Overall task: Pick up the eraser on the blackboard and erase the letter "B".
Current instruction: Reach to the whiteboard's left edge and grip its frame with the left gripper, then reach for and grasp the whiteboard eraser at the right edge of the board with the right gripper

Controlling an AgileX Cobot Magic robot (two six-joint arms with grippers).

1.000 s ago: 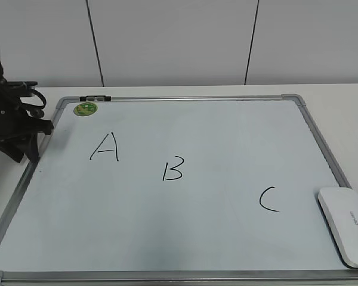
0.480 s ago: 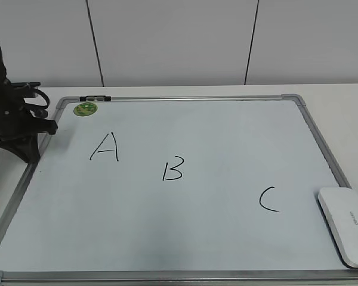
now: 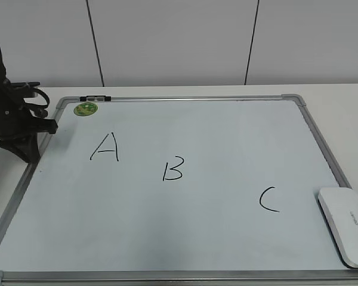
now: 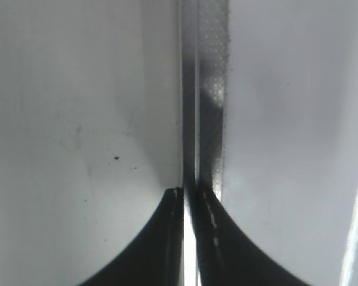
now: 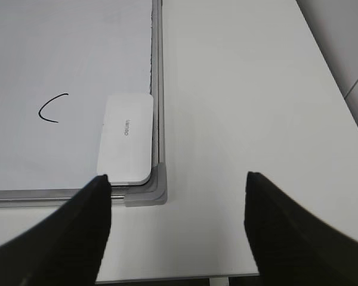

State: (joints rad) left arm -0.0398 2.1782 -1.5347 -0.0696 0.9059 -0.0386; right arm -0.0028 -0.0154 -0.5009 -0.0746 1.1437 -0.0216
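The blackboard (image 3: pixel 185 238) lies flat on the white desk (image 3: pixel 346 101), filling most of the exterior view. On it are three black letters: an "A" (image 3: pixel 105 147) toward 10 o'clock, the letter "B" (image 3: pixel 172 169) near the middle, and a "C" (image 3: pixel 268 199) toward 4 o'clock. A round green magnet (image 3: pixel 85 108) sits at the board's far left corner, at 11 o'clock, beside a small black clip (image 3: pixel 95 98) on the top frame.

The eraser (image 3: pixel 346 225) rests on the board at its near right corner, about 4 o'clock, just right of the "C" and well apart from the "B". In the right wrist view the eraser (image 5: pixel 126 138) lies against the frame's right edge, touching the grey corner piece (image 5: pixel 154 189), with the "C" (image 5: pixel 51 108) off at its 9 o'clock.

The right gripper (image 5: pixel 178 179) hangs above the desk near that corner, its fingers (image 5: pixel 101 208) spread wide and holding nothing; one finger tip overlaps the eraser's near end in the view, but they do not touch.

The left gripper (image 3: pixel 27 146) sits at the board's left edge, about 9 o'clock. In the left wrist view its fingers (image 4: pixel 167 232) are pressed together with only a thin slit between them, empty, directly over the grey frame strip (image 4: pixel 212 107).
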